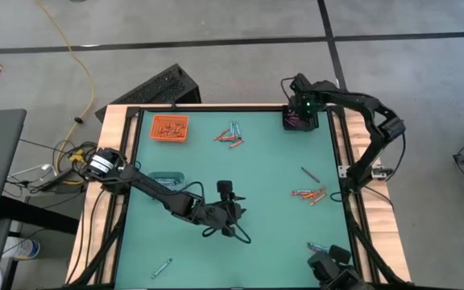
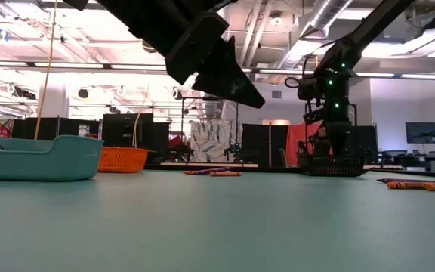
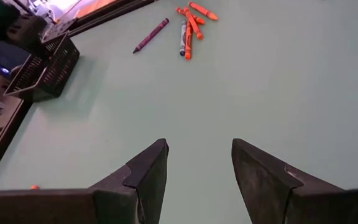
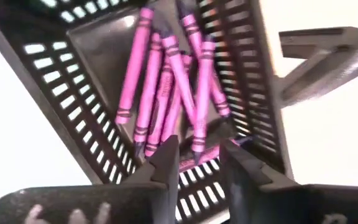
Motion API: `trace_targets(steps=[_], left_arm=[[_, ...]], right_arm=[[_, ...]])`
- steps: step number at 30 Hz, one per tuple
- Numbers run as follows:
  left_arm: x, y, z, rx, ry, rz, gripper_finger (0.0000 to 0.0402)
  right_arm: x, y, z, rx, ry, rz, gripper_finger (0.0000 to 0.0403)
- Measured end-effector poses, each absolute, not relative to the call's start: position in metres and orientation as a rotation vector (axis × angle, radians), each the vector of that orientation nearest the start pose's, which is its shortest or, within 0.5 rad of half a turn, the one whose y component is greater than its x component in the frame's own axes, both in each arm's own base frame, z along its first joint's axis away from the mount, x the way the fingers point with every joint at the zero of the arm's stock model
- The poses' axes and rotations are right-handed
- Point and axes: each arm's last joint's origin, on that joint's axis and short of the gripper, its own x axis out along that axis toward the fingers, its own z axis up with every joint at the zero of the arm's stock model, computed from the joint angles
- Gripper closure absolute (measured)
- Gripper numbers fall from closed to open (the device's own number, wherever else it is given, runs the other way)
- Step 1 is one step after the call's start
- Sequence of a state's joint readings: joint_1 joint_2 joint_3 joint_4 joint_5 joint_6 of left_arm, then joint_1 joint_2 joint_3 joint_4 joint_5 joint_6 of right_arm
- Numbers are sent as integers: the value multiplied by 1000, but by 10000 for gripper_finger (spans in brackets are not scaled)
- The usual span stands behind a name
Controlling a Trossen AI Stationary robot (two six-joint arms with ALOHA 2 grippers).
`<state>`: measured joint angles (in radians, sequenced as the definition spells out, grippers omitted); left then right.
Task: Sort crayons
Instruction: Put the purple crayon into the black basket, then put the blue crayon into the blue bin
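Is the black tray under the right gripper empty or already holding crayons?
Holding crayons: the right wrist view shows several purple crayons lying inside the black tray.

open green mat (image 1: 264,173) mid-table, crayons (image 1: 308,195) scattered right

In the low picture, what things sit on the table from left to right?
Teal plastic tray → orange mesh basket → small pile of orange crayons → black mesh basket under the right gripper → orange crayons at the right edge.

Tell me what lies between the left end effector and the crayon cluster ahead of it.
Nothing: in the left wrist view, only bare green table separates the open left end effector from the crayon cluster.
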<state>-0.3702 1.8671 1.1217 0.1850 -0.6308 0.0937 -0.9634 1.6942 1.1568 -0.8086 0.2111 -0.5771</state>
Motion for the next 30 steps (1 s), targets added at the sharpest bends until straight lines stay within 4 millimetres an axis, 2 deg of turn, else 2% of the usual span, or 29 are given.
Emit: trace_targets(steps=[7, 12, 15, 22, 30], left_arm=[[373, -127, 184, 361, 522, 231, 233], [374, -127, 184, 348, 524, 208, 233], [374, -128, 183, 323, 525, 184, 233], [374, -129, 183, 314, 527, 164, 233], [374, -130, 183, 302, 532, 119, 233]], right_arm=[[179, -259, 226, 107, 1463, -666, 275], [184, -239, 253, 155, 1447, -686, 275], [189, -218, 263, 201, 1462, -624, 275], [202, -158, 272, 354, 1567, -407, 275], [231, -81, 276, 190, 1643, -155, 275]])
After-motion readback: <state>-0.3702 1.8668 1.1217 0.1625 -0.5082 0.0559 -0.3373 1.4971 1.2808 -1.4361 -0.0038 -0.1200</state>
